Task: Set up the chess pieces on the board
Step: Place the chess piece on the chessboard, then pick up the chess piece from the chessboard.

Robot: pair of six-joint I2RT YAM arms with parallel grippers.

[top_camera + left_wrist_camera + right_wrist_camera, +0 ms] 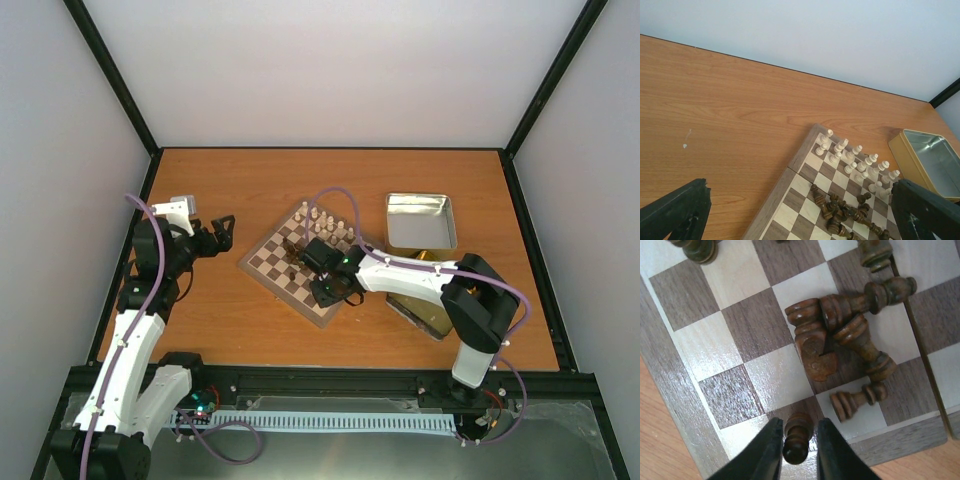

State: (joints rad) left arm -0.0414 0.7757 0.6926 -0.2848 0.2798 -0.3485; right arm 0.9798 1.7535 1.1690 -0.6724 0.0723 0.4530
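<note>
The board [268, 262] lies turned at an angle in the middle of the table. Several dark chess pieces [292, 252] lie toppled in a heap on it. My right gripper [328, 290] is low over the board's near corner. In the right wrist view one dark pawn [797, 437] stands upright on a dark square beside the rim, between the fingers of my right gripper [798, 422]. The fingers are slightly apart, with a gap beside the pawn. More dark pieces [840, 325] lie tangled just beyond. My left gripper [222, 228] hovers left of the board, wide open and holding nothing.
Cream chessmen [855, 162] stand in two rows along the board's far edge. An open metal tin [420, 220] sits right of the board, and another tin part [425, 305] lies under the right arm. Black frame posts border the table.
</note>
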